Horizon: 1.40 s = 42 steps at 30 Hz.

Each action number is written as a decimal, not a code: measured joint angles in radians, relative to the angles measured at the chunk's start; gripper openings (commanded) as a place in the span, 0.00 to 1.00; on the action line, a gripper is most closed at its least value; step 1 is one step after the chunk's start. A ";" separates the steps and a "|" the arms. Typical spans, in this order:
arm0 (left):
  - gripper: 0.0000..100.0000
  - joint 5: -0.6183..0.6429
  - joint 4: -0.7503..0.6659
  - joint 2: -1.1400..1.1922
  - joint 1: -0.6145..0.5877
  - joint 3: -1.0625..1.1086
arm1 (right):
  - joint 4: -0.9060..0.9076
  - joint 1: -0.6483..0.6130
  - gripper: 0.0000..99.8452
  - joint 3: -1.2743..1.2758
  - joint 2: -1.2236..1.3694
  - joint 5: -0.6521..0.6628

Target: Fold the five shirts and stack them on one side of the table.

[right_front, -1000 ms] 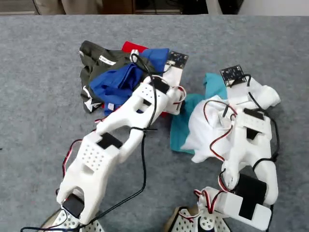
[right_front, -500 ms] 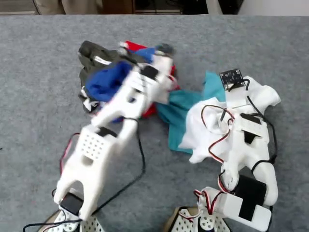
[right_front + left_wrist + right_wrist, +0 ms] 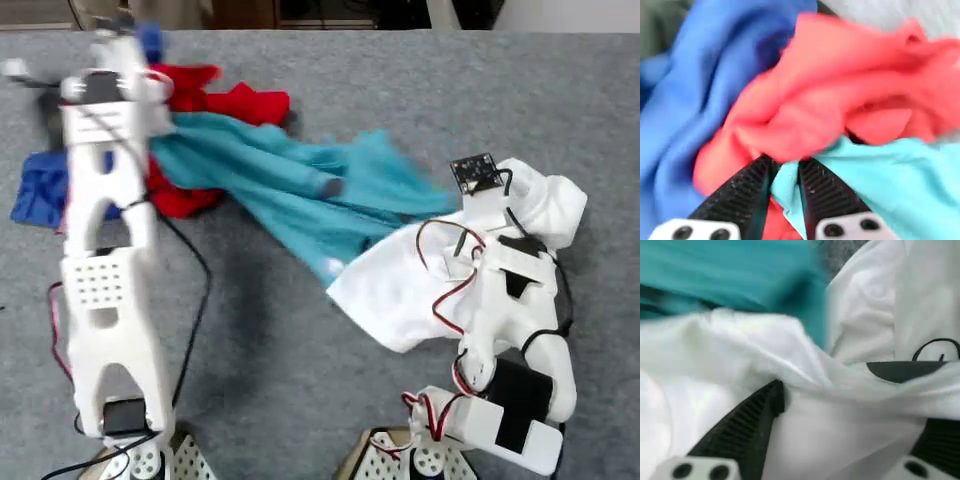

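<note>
My left gripper is shut on an edge of the teal shirt, with the red shirt and the blue shirt bunched just beyond it. In the high view the left arm stands at the far left. From it the teal shirt stretches across to the white shirt, over the red shirt. The blue shirt lies at the left edge. My right gripper is open, its jaws wide apart and pressed onto the white shirt.
A dark shirt shows at the corner of the left wrist view. The grey table is bare carpet-like cloth in front between the two arm bases. The right arm sits on part of the white shirt.
The left arm swung from the middle pile to the far left, pulling the teal shirt out long from under the white one. Red and blue shirts shifted left; the right arm stayed.
</note>
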 measured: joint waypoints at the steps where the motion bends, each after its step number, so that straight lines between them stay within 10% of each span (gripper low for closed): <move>1: 0.02 0.000 0.014 0.000 -0.034 -0.043 | 0.000 -0.002 0.46 0.000 0.000 0.002; 19: 0.02 0.003 0.143 0.000 -0.364 -0.397 | 0.000 0.000 0.46 0.002 0.002 0.000; 42: 0.17 0.384 -0.081 0.000 -0.626 -0.416 | 0.000 0.000 0.46 0.011 0.002 0.028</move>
